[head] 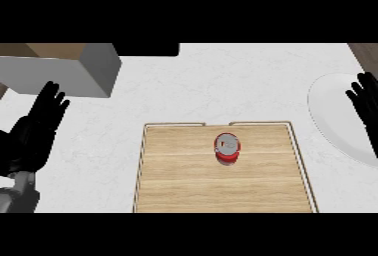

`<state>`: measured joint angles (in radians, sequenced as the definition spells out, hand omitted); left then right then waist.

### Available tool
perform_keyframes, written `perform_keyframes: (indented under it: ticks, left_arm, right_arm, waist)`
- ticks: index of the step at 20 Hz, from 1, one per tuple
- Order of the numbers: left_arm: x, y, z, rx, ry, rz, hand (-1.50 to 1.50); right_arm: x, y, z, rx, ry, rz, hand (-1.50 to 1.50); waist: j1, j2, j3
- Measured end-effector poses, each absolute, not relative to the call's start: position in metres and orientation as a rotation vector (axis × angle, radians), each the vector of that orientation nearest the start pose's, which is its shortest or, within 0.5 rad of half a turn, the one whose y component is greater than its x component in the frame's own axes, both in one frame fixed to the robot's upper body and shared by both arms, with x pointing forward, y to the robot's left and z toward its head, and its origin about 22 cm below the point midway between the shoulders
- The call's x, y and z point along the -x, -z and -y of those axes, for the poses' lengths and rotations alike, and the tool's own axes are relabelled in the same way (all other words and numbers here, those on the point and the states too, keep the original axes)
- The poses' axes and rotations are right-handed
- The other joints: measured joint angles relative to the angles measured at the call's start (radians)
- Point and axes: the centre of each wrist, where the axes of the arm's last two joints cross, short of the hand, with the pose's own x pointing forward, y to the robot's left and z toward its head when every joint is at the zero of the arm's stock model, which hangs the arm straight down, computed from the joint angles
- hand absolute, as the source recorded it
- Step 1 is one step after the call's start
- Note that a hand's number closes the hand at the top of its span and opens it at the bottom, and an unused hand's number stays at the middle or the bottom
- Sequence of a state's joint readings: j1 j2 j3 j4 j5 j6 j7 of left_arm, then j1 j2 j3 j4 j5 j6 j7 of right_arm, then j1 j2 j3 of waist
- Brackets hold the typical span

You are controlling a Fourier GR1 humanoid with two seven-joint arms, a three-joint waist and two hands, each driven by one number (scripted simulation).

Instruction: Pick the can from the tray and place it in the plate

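A small red can (pixel 227 148) with a silver top stands upright near the middle of a wooden tray (pixel 177 185) on the white counter. A white plate (pixel 332 115) lies at the right edge, partly cut off by the view. My right hand (pixel 367 107) is open over the plate, fingers straight and pointing up, well to the right of the can. At the left edge my left hand (pixel 37 132) rests open with its fingers up, apart from the tray. Neither hand touches the can.
A grey box (pixel 66 70) with a tan top stands at the back left, just beyond my left hand. A dark object (pixel 148 49) sits at the counter's far edge. Bare white counter (pixel 221 85) lies between tray and back edge.
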<state>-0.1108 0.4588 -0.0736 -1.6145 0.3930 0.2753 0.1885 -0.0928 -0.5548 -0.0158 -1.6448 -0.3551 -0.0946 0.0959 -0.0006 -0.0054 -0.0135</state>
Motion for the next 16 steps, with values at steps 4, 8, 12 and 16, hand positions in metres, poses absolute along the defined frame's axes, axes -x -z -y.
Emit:
perform_keyframes:
  ticks: [4,8,12,16]
  left_arm:
    - [-0.269,-0.063,-0.295,-0.160,-0.031,1.495,0.00]
    - [-0.271,-0.056,-0.292,-0.172,0.044,1.470,0.00]
    - [-0.273,-0.041,-0.290,-0.172,0.073,1.430,0.00]
    - [-0.279,-0.033,-0.287,-0.177,0.077,1.422,0.00]
  right_arm:
    - [-0.280,-0.107,0.304,0.036,-0.224,1.678,1.50]
    - [-0.295,-0.142,0.291,0.090,-0.571,1.759,-1.50]
    - [-0.298,-0.101,0.274,0.099,-0.435,1.857,-1.50]
    - [-0.296,-0.060,0.270,0.023,-0.524,1.859,-1.50]
  waist:
    - [0.013,0.007,0.009]
    - [0.034,0.008,0.000]
    - [0.018,0.012,0.009]
    - [0.009,0.010,0.012]
